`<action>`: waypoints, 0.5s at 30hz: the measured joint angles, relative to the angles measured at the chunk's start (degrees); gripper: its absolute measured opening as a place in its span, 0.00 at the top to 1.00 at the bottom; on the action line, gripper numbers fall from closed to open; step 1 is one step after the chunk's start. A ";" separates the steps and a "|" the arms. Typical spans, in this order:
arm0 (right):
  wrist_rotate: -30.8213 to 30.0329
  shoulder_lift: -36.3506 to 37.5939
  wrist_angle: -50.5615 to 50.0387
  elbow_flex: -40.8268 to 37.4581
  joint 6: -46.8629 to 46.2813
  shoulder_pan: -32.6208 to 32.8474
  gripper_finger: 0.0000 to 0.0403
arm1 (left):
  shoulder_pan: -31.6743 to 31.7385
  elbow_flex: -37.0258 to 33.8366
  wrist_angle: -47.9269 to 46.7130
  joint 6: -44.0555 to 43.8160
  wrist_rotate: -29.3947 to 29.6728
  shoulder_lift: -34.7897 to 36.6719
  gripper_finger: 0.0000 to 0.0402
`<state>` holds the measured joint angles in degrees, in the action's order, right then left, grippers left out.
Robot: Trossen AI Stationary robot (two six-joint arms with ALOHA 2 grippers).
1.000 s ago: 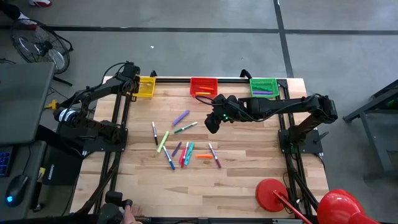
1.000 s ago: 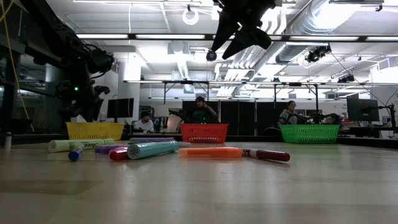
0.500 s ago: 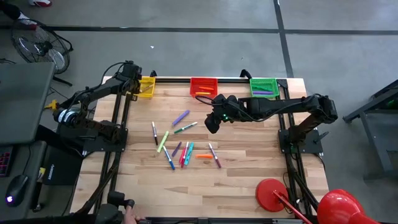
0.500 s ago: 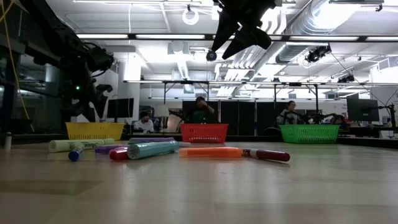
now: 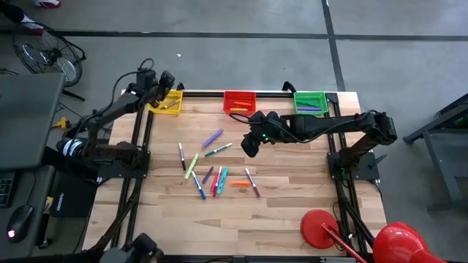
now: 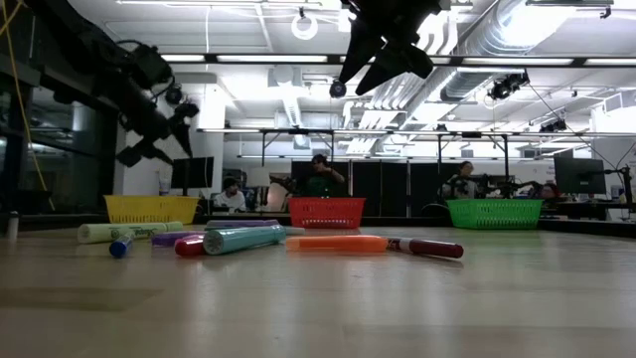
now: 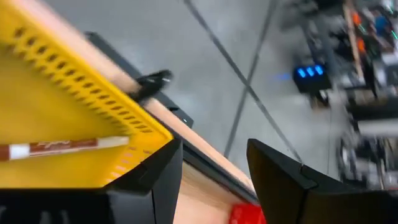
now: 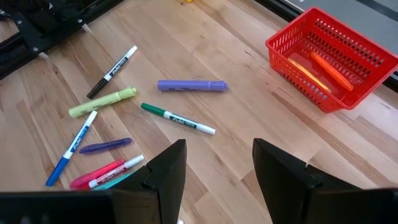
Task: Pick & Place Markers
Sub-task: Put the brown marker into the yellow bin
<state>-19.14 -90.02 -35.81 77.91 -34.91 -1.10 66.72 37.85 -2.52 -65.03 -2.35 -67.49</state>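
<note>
Surface: pale wooden plank table (image 5: 292,219), concrete floor around it, a workshop with people seated at desks beyond.
Baskets: square yellow mesh basket (image 5: 172,102), red mesh basket (image 5: 239,101) and green mesh basket (image 5: 310,101) stand in a row along the far edge.
Loose markers: thin pen-like markers (image 5: 217,170) lie scattered mid-table, among them a purple one (image 8: 191,86), a light green one (image 8: 102,102), a green-capped white one (image 8: 178,118) and a blue-tipped one (image 8: 73,147).
Placed markers: one red-capped white marker (image 7: 62,147) lies in the yellow basket; orange ones (image 8: 331,70) lie in the red basket; a purple one sits in the green basket.
Left gripper (image 5: 162,82): raised above the yellow basket's far corner, fingers spread, nothing between them.
Right gripper (image 5: 248,145): hangs high over mid-table, beside the purple marker, fingers apart and empty.
</note>
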 joint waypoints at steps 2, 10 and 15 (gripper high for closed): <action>0.09 0.00 0.00 0.00 0.30 0.00 0.57 | 0.00 0.00 -0.58 3.38 -1.41 2.18 0.56; 0.63 0.00 0.00 0.00 0.49 0.02 0.57 | 0.00 0.00 -4.70 20.21 -14.08 10.17 0.56; 1.05 0.00 0.00 0.00 1.92 0.02 0.57 | 0.00 0.00 -7.16 28.81 -25.59 12.27 0.56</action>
<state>-18.09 -90.02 -35.81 77.91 -32.99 -1.09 66.72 37.85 -9.68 -36.21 -27.94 -55.22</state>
